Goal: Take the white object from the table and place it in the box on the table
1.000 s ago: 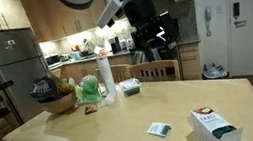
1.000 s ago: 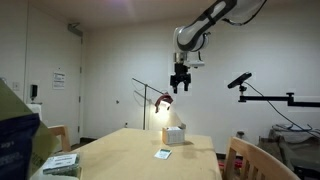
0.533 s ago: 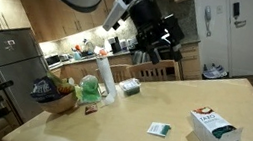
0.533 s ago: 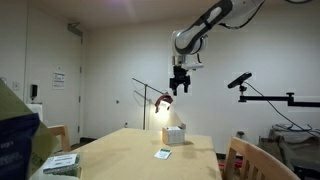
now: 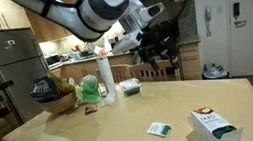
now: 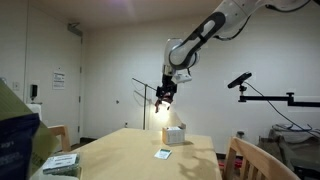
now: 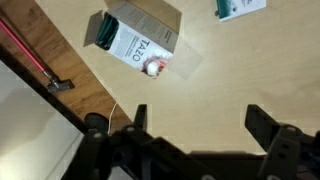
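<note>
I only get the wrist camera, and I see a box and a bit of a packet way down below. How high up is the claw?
Observer: The gripper hangs high in the air, well above the table.
Operator: Is there other stuff on the table?
Observer: Yes, a tall white roll and a wooden basket stand toward the end away from the box.
Operator: Where's the whole packet?
Observer: The white packet lies flat between the roll and the box, touching neither.
</note>
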{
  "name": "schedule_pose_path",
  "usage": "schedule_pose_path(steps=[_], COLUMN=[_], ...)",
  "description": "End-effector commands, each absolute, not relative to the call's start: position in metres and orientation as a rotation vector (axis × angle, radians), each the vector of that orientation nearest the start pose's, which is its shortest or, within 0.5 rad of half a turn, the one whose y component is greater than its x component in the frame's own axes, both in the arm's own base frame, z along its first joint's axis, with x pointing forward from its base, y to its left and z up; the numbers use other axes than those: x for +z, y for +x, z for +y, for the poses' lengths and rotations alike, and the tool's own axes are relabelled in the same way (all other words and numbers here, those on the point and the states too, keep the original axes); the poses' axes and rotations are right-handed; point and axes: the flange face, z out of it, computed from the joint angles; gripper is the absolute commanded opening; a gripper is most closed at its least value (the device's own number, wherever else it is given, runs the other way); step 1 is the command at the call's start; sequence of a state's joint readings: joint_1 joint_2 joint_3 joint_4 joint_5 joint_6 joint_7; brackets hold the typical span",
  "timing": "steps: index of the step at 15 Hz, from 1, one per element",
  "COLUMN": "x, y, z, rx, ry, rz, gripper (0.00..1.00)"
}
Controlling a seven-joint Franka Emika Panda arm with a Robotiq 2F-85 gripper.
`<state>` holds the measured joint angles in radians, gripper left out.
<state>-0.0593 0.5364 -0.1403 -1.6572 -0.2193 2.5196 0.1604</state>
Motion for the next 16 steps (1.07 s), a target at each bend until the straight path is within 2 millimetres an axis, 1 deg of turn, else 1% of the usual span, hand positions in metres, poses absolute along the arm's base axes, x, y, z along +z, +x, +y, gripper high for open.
schedule_pose_path(steps=[1,3,5,8,12,14,15,16], x=[0.283,0.256,0.233,0.210,0.191,0.185,0.185,0.183], y=[0.716,0.719,0.723,0.730,0.736,0.739,0.740,0.732], z=[-0.110,-0.106,-0.107,-0.111,-0.117,-0.120,-0.121,-0.117], rx=[-0.449,-0.351,-0.268,-0.142,0.060,0.144,0.160,0.126], ry=[-3.337,-3.354,-3.377,-3.383,-3.364,-3.356,-3.335,-3.376], rz=[0.180,0.158,0.133,0.084,-0.036,-0.092,-0.153,-0.083], gripper=[1.00,1.00,1.00,1.00,1.00,1.00,1.00,1.00])
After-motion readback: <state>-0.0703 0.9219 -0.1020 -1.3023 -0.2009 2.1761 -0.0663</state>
